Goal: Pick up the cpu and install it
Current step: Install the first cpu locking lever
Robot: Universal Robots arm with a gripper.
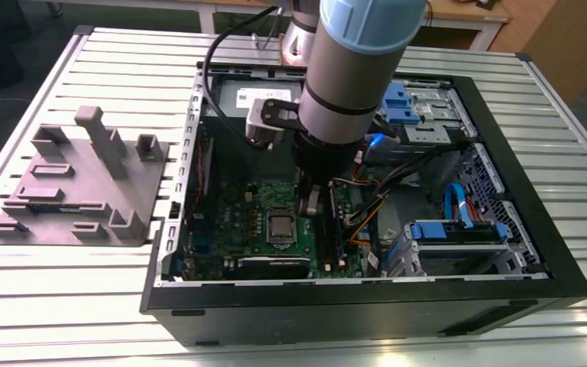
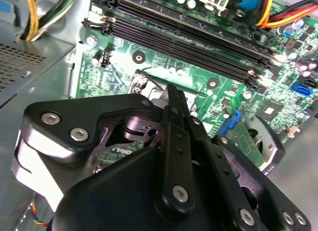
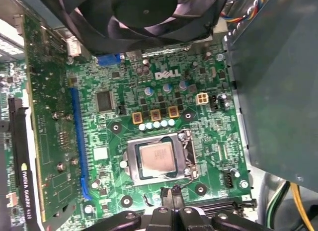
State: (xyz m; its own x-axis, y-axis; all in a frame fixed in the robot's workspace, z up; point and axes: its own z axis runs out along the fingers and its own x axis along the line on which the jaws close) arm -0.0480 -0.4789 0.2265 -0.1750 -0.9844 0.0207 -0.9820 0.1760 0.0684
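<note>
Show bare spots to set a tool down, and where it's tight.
Free: table slats between the grey fixture and the table's edge; also the strip on the exterior view's right of the computer case. Crowded: inside the case, around arm, cables, drive cages.

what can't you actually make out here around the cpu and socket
- First wrist view: the cpu lies in the socket, but it is unclear whether the metal frame is latched. The gripper is cut off by the picture's edge.
- Second wrist view: the gripper's body covers most of the socket.
- Exterior view: the cpu is too small to tell if it sits flat, and the arm hides the board behind it.
</note>
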